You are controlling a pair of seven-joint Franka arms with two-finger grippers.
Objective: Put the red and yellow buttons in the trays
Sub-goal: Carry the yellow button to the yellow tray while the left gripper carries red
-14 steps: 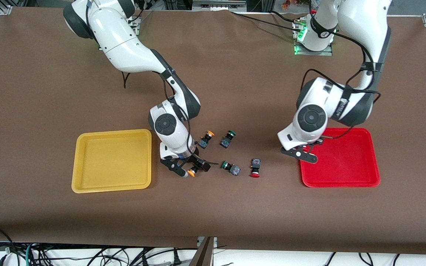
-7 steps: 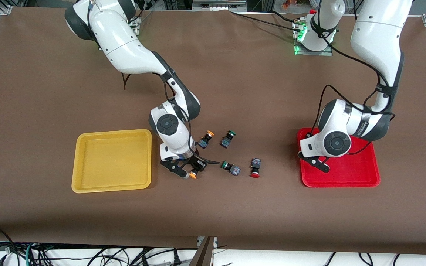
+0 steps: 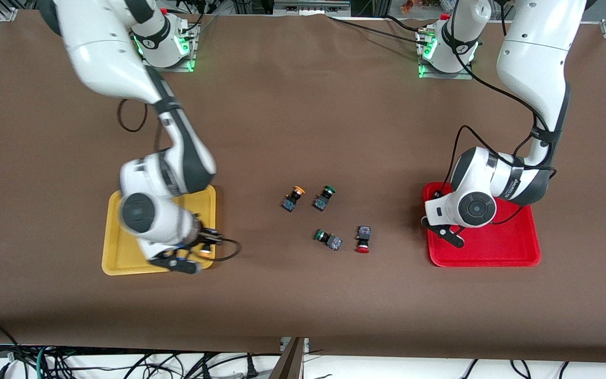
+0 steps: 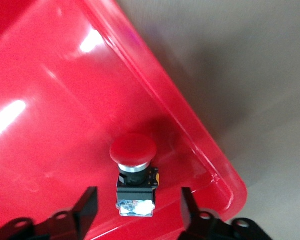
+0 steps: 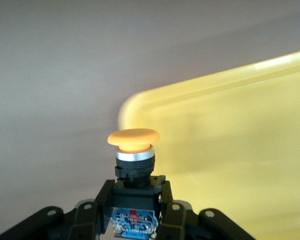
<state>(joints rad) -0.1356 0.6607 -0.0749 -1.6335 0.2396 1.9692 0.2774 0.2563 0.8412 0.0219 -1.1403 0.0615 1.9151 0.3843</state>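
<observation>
Now yellow button (image 5: pixel 133 165) clamped in right tool (image 5: pixel 135 212) over yellow tray (image 3: pixel 124 252)

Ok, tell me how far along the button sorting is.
Done: one red button lies in the red tray, between the left gripper's open fingers. In hand: the right gripper, shut on a yellow button, is over the yellow tray's corner. Left: a yellow-capped button and a red-capped button on the table, beside two green-capped ones.

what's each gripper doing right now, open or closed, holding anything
Left gripper: open over the red tray, red button released.
Right gripper: shut on a yellow button.
</observation>
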